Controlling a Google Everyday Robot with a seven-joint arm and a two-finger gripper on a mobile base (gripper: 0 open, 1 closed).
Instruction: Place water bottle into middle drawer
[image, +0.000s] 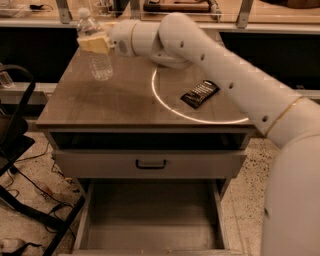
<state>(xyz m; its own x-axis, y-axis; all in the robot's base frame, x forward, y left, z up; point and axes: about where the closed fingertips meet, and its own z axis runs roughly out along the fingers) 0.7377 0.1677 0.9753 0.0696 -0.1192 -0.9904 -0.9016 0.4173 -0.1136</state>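
Note:
The water bottle (98, 55), clear and ribbed with a white cap, stands upright at the far left of the cabinet top (115, 105). My gripper (93, 44) reaches in from the right and is shut on the bottle's upper body; its pale fingers (90, 45) cover the label. I cannot tell whether the bottle's base touches the top or hangs just above it. The middle drawer (150, 220) is pulled out low in front, a wide grey box that holds nothing. It lies well below and nearer than the bottle.
A black packet (200, 93) lies on the cabinet top to the right, within a bright ring of light (165, 107). A shut grey drawer front with a dark handle (150, 163) sits above the open drawer. A black frame (15, 150) and cables stand at left.

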